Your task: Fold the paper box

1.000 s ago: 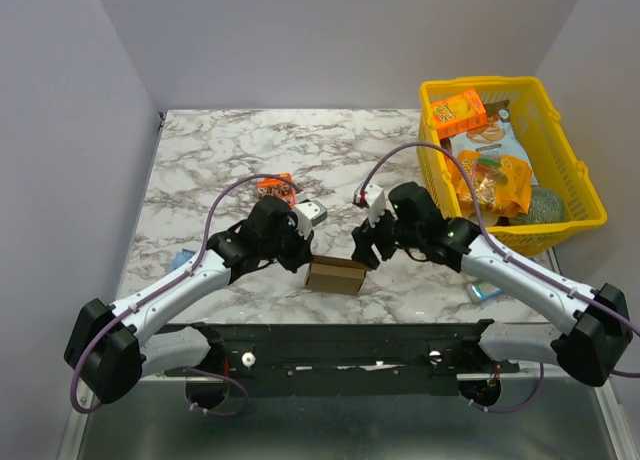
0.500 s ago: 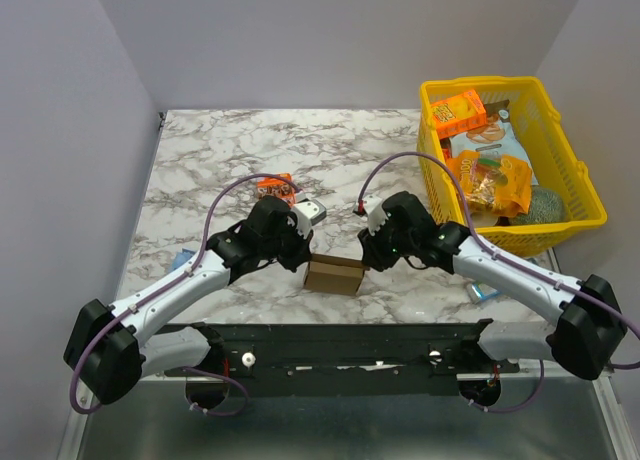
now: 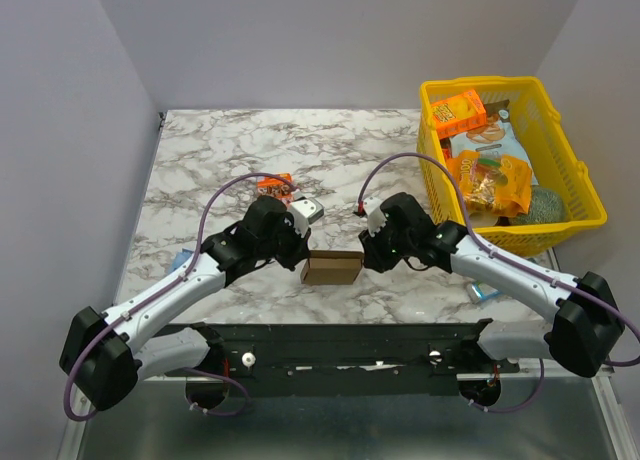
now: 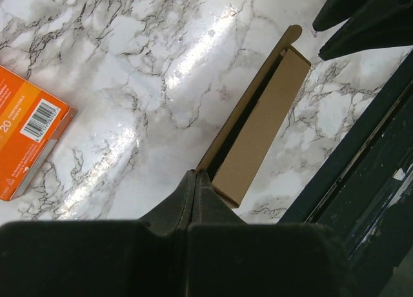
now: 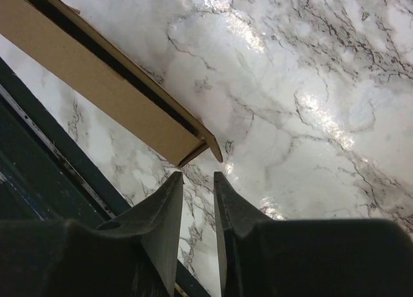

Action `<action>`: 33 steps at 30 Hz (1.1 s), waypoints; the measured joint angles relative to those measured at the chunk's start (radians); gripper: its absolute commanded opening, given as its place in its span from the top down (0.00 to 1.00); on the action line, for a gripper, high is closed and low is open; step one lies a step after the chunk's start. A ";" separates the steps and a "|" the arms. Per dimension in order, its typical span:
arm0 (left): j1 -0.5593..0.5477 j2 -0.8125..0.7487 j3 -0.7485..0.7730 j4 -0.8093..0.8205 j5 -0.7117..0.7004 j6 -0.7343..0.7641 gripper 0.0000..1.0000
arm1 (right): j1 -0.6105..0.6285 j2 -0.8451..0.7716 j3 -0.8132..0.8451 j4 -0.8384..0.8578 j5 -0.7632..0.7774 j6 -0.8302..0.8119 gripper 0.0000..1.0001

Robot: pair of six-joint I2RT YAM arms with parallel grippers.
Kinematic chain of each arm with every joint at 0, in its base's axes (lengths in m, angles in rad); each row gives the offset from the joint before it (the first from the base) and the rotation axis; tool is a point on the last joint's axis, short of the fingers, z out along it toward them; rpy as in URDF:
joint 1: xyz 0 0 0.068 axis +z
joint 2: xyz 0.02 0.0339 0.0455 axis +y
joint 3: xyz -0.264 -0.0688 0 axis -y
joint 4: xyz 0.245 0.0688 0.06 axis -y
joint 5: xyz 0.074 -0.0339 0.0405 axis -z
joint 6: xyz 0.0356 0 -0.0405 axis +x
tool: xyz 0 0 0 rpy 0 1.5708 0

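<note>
Flanking the paper box [image 3: 332,268]: left end effector [image 4: 195,179] closed, right end effector [image 5: 197,176] narrowly parted, empty.

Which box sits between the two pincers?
The plain brown paper box; the orange box lies beyond the left arm, the orange snack box sits in the yellow basket.

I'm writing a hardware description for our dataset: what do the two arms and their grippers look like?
The left arm and right arm have silver-grey links with bulky black joint housings. A purple cable loops along each. The left gripper and right gripper end in black tapered fingers.
</note>
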 measured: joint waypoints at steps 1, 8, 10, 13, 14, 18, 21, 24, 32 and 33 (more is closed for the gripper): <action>0.000 -0.002 0.000 0.000 0.000 0.000 1.00 | 0.000 0.000 0.000 0.000 0.003 0.000 0.63; -0.003 -0.003 0.000 0.000 0.000 0.000 1.00 | 0.000 0.002 0.000 0.008 0.039 -0.002 0.58; -0.006 -0.003 0.000 0.000 0.000 0.000 1.00 | 0.000 0.010 0.000 0.021 0.044 -0.017 0.58; -0.007 -0.003 0.000 0.000 -0.001 0.000 1.00 | -0.007 0.033 0.005 0.036 0.045 -0.035 0.58; -0.007 -0.003 0.000 0.000 -0.001 0.001 1.00 | -0.009 0.043 0.010 0.040 0.045 -0.042 0.58; -0.007 -0.006 0.000 0.000 -0.001 0.001 1.00 | -0.019 0.080 0.033 0.057 0.045 -0.061 0.58; -0.007 -0.007 0.000 0.000 -0.002 0.001 1.00 | -0.021 0.086 0.040 0.065 0.044 -0.072 0.59; -0.009 -0.007 0.000 0.000 -0.005 0.001 1.00 | -0.026 0.086 0.041 0.068 0.044 -0.080 0.60; -0.009 -0.009 0.000 0.000 -0.007 0.001 1.00 | -0.029 0.091 0.041 0.073 0.021 -0.091 0.69; -0.009 -0.010 0.000 0.000 -0.007 0.001 1.00 | -0.030 0.093 0.041 0.074 0.018 -0.093 0.70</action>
